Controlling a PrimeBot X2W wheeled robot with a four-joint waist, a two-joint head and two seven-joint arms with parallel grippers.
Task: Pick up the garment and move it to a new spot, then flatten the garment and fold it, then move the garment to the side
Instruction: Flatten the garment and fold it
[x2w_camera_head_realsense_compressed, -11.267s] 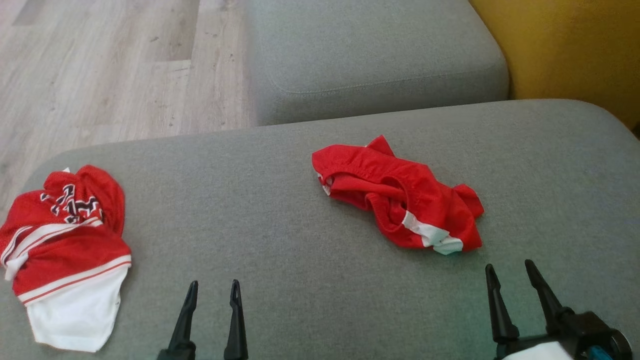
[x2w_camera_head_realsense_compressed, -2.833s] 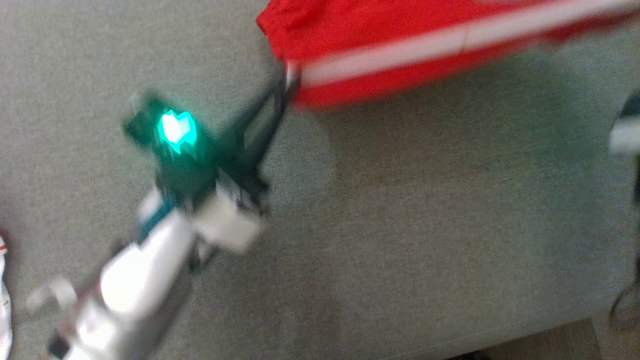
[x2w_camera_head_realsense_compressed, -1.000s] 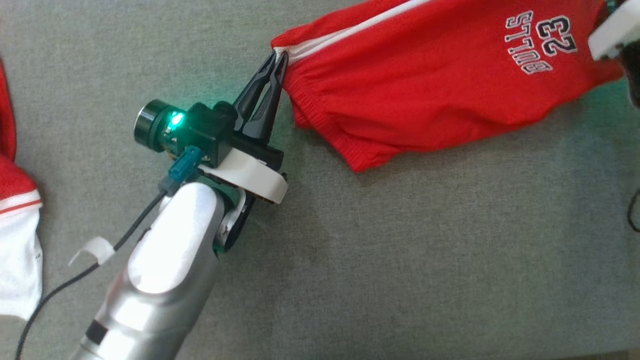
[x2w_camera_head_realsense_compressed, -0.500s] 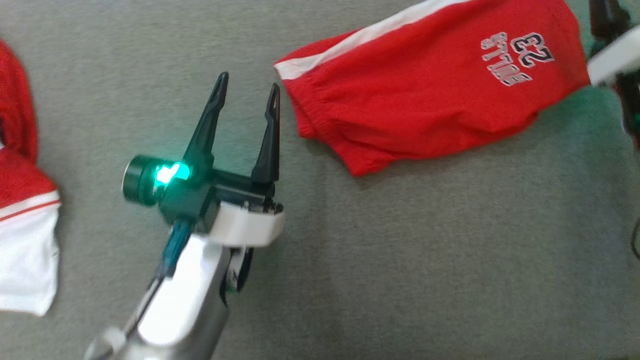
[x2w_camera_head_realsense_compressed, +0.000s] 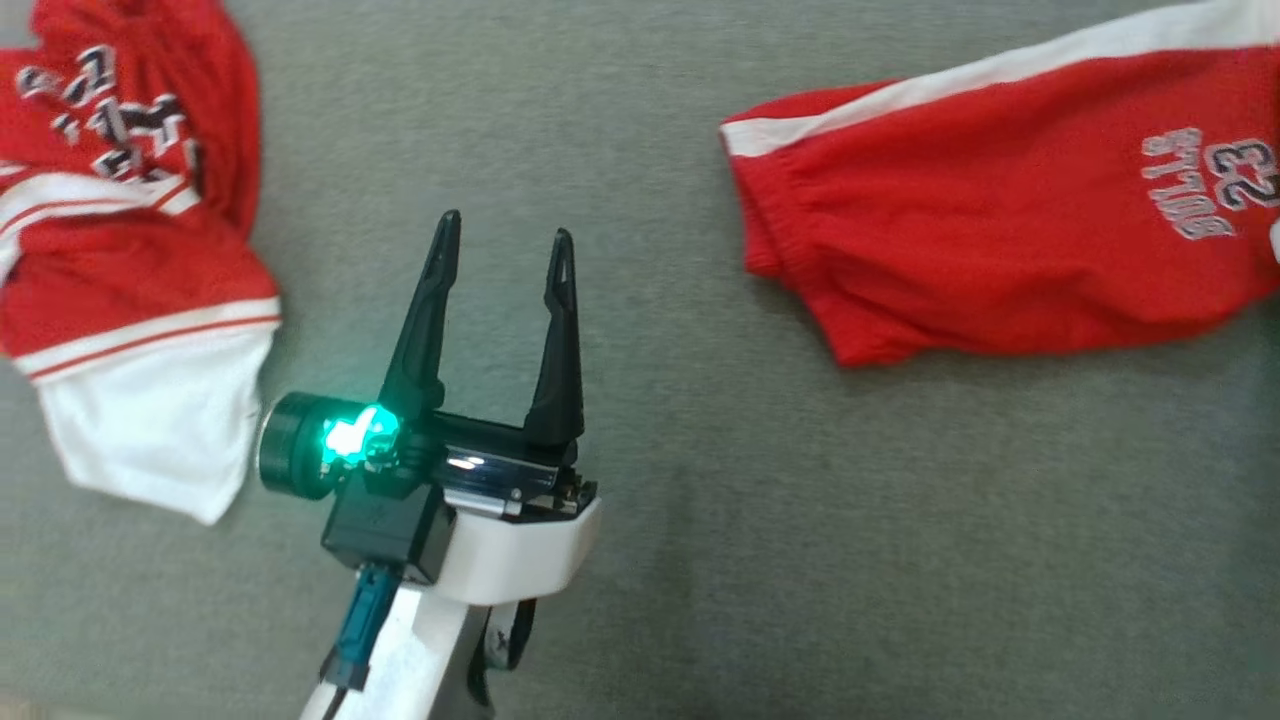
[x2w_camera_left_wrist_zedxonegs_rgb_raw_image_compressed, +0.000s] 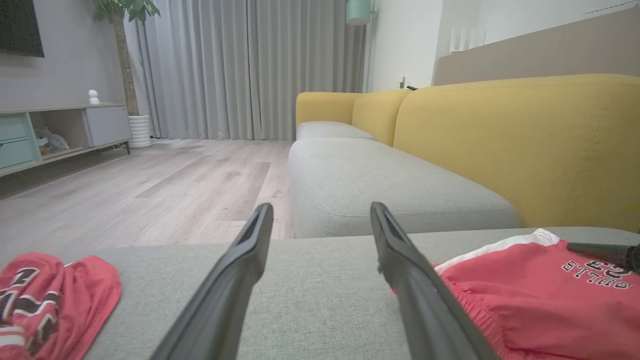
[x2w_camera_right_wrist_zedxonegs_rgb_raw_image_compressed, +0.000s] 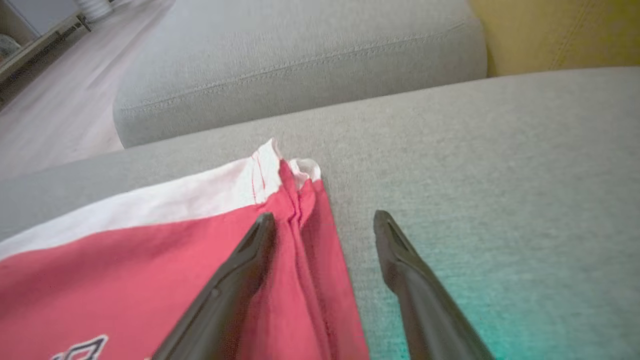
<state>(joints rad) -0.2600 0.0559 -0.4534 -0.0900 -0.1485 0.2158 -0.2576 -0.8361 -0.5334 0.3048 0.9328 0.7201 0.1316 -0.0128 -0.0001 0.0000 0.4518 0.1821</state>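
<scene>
1. Nearest: left gripper (x2w_camera_head_realsense_compressed: 505, 228) hovers over bare sofa seat (x2w_camera_head_realsense_compressed: 800, 520), fingers spread wide, nothing btwn them. It is well apart from the cloth on either side.
2. right gripper (x2w_camera_right_wrist_zedxonegs_rgb_raw_image_compressed: 324, 216) is also spread wide and empty. One finger sits over the hem end of the red shorts (x2w_camera_right_wrist_zedxonegs_rgb_raw_image_compressed: 125, 260), the other over bare seat. Can't tell if it touches the fabric.
3. The red shorts lie spread across the right part of the seat in the head view, printed side up, white stripe along the far edge. Not fully flat imo: the waistband end bunches, w/ a lower layer poking out toward the near side. The hem corner by the right gripper is creased and doubled.
4. Step in hand, as I read it: flattening, pre-fold. To do it well:
   - pinch at the corners, one end per gripper, catching both layers
   - draw the ends apart low over the seat w/ even tension, then lay down
   - don't lift high, or the cloth prob. re-bunches
   - hem crease first, since the right gripper is right there
5. Off to the left: a crumpled jersey (x2w_camera_head_realsense_compressed: 130, 250), red & white. Prob. not part of this step, so keep the left gripper clear of it.
6. Far: second grey cushion (x2w_camera_left_wrist_zedxonegs_rgb_raw_image_compressed: 380, 185), yellow backrest (x2w_camera_left_wrist_zedxonegs_rgb_raw_image_compressed: 500, 140), wood floor (x2w_camera_left_wrist_zedxonegs_rgb_raw_image_compressed: 150, 185).
</scene>
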